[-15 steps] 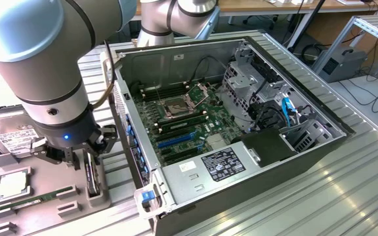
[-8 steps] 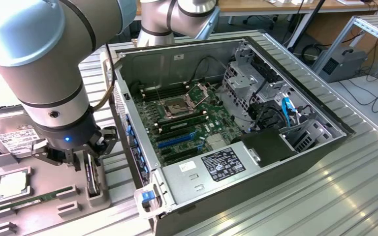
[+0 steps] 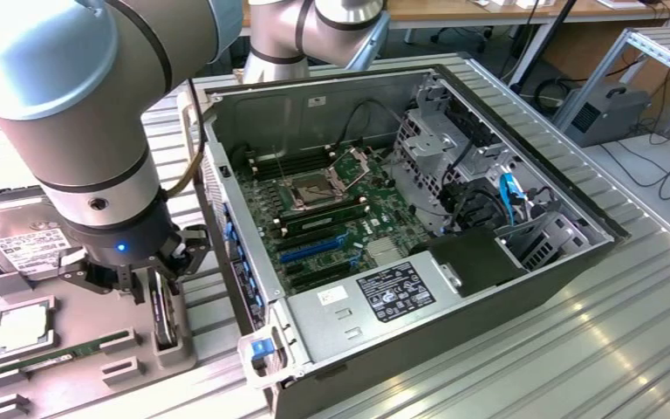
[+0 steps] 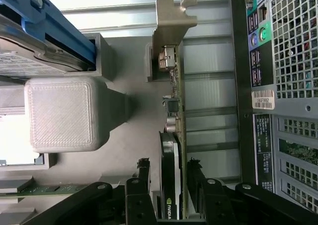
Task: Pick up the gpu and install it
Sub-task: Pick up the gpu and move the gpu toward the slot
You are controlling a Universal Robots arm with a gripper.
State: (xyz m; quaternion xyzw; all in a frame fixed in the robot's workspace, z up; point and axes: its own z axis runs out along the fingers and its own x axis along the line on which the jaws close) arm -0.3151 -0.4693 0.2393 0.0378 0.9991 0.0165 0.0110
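**Arm posture and gripper state**

The arm [image 3: 79, 131] is standing as a thick grey column at the exterior view's left, its last links pointing straight down. The wrist [image 3: 112, 229] is carrying a dark collar on which a small blue light is glowing. Below it the gripper [image 3: 158, 292] is hanging vertically, its black linkages splaying outward on either side. In the wrist view the two fingers [image 4: 144, 180] are lying parallel and apart, the jaws standing partly open, with a narrow gap showing along each inner face
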